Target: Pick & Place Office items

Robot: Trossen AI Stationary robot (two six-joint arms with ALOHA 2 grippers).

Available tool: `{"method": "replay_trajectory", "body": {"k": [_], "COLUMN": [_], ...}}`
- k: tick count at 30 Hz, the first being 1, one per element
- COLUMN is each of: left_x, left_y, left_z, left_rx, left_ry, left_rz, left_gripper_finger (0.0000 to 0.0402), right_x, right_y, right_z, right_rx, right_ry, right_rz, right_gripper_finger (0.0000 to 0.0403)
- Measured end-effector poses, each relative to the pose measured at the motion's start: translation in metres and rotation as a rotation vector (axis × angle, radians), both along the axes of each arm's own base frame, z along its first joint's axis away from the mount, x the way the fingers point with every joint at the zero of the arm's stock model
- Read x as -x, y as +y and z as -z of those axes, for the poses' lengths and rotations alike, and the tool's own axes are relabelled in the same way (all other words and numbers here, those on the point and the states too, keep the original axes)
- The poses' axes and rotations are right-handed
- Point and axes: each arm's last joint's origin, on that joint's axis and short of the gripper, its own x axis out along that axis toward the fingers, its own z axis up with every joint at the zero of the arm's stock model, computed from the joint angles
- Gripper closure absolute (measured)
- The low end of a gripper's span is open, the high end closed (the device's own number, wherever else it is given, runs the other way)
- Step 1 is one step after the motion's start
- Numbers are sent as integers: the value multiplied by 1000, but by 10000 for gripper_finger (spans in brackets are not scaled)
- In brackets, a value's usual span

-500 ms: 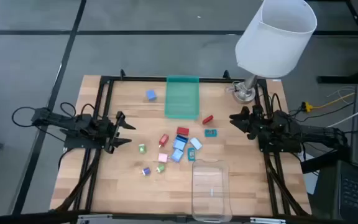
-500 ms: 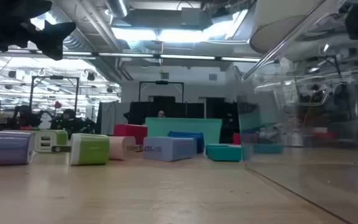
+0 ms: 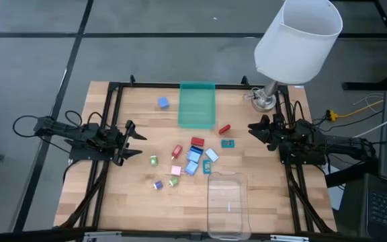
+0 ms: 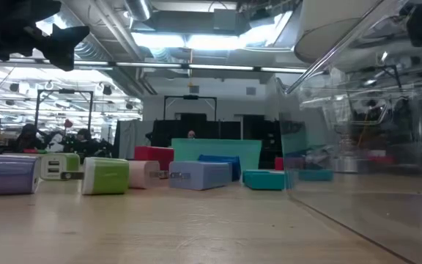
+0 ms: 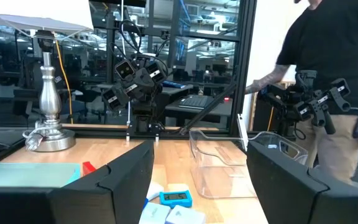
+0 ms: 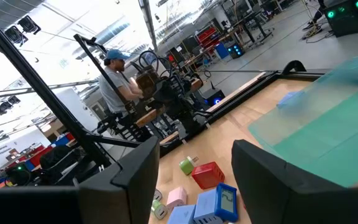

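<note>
Office items (image 3: 192, 159) are lying where they lay half a second ago: I am comparing both high views and finding no piece displaced. Most are clustered at mid-surface between the green tray (image 3: 197, 105) and the clear tray (image 3: 227, 205); a blue cube (image 3: 163, 102) is sitting apart beside the green tray, and a red piece (image 3: 224, 128) is lying near that tray's right corner. Neither tray is holding any item that I can see.

I am keeping the left gripper (image 3: 134, 140) at the left edge of the wooden surface (image 3: 146, 202) and the right gripper (image 3: 252, 128) at the right edge, next to the lamp (image 3: 294, 40). Both are standing with fingers apart and holding nothing, as each wrist view is showing.

Since nothing is changing, I am judging the first pick as not yet begun. A person (image 5: 328, 68) is standing beyond the surface.
</note>
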Motion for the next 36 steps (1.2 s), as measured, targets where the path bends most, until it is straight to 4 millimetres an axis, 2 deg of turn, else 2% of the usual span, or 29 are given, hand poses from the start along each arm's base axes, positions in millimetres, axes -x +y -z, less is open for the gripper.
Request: {"method": "replay_trajectory", "body": {"k": [31,36], "left_x": [0,0], "left_y": [0,0], "left_z": [0,0], "left_rx": [0,0], "left_ry": [0,0], "left_rz": [0,0], "left_gripper_finger": [151,151], "right_x": [0,1], "right_y": [0,-5], "right_z": [-1,-1], "right_rx": [0,-58], "right_ry": [-9,-15], "right_rz": [9,160], "right_gripper_finger": [202,202]}}
